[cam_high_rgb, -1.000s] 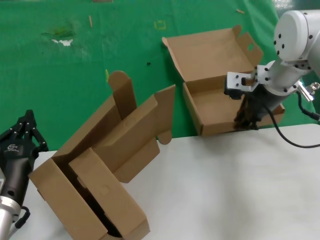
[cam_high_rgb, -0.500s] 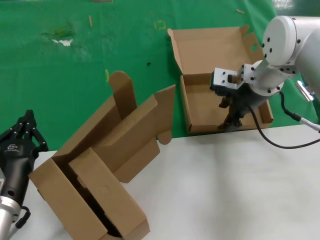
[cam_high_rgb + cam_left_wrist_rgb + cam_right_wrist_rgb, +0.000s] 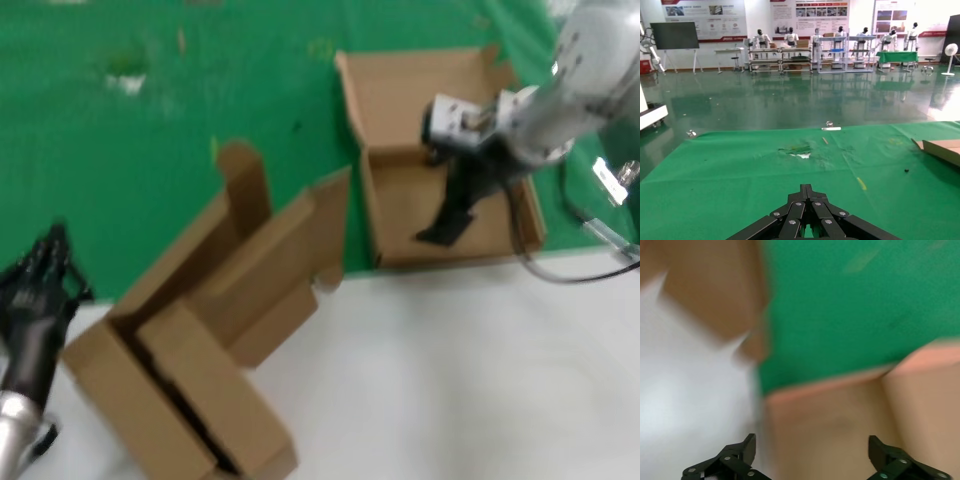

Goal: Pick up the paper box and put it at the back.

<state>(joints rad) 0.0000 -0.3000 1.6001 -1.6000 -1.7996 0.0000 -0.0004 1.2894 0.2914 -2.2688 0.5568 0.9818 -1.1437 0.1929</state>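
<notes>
The paper box [image 3: 404, 98] lies open on the green cloth [image 3: 150, 130], its lid folded flat toward the back and its shallow tray [image 3: 395, 225] by the edge of the white tabletop. My right gripper [image 3: 440, 230] hangs tilted over the tray's inside, open and holding nothing. In the right wrist view its open fingers [image 3: 811, 445] straddle the brown box wall [image 3: 840, 410]. My left gripper [image 3: 45, 265] is parked at the near left, shut and empty, and it also shows in the left wrist view [image 3: 807, 189].
A much bigger brown carton [image 3: 215, 330] with tall flaps lies open on the white tabletop [image 3: 480, 380] at the left. The green cloth carries small scraps and a yellow square mark [image 3: 320, 47]. A black cable [image 3: 560, 275] trails from the right arm.
The paper box has slid left and turned a little with the right gripper. The right gripper has since lifted from the front wall to over the tray. The left arm has not moved.
</notes>
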